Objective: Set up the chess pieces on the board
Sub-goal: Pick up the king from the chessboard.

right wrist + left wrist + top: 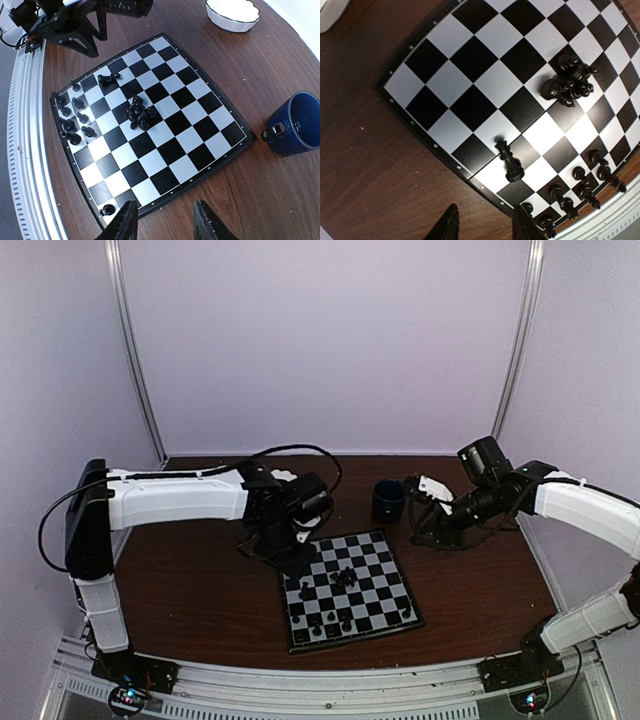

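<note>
My left gripper (486, 209) is released. Its fingers (449, 226) stand apart with nothing between them, above the brown table (375, 170) just beside one edge of the board (470, 60). My right gripper (164, 206) is also released and empty, and hangs above the border on the opposite side of the board. The board lies flat on the table between the two arms. All the chess pieces (75, 117) I can see are on the board. A group of upright ones occupies the squares along the edge nearest the arm bases. A tangled heap (140, 112) lies near the centre. One tall piece (509, 161) sits alone near my left fingers; it is lying down. A single piece (106, 210) stands in the corner near my right fingers. A blue mug (295, 125) and a white bowl (232, 12) stand on the table, clear of the board.
</note>
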You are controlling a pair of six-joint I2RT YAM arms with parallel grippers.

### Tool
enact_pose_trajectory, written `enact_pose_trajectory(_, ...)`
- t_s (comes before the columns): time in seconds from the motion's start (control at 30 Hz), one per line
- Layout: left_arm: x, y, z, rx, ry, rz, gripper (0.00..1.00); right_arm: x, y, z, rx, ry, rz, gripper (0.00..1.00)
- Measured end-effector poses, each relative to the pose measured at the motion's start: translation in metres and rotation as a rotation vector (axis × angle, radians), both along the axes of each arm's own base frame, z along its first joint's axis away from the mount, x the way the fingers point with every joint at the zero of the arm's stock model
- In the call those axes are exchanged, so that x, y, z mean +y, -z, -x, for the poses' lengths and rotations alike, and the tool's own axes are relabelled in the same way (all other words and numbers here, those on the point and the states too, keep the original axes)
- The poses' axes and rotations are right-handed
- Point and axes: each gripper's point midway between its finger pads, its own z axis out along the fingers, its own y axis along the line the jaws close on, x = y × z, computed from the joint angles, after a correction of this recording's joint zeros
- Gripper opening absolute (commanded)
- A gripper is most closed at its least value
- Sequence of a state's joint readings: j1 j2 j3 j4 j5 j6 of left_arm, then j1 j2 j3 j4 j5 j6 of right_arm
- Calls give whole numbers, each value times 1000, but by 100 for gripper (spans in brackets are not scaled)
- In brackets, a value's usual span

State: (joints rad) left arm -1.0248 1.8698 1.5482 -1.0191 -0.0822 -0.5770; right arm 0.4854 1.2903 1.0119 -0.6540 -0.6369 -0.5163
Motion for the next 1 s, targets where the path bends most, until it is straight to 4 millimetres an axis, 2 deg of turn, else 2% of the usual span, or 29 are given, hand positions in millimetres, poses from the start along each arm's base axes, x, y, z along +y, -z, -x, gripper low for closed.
enact_pose_trajectory(0.2,-9,45,6,83,-23,-47,39,0,0,0,0,0,0,40)
enact_pose_trajectory(0.27,-11,52,7,98,-31,-51,39,0,0,0,0,0,1,40)
enact_pose_trajectory(0.47,-15,60,10,129,-44,-39,37,0,0,0,0,-1,0,40)
enact_pose_trajectory(0.77,-16,75,15,176,-49,-55,22,0,0,0,0,-1,0,40)
enact_pose_trajectory(1.0,-13,75,15,175,-51,-64,13,0,0,0,0,-1,0,40)
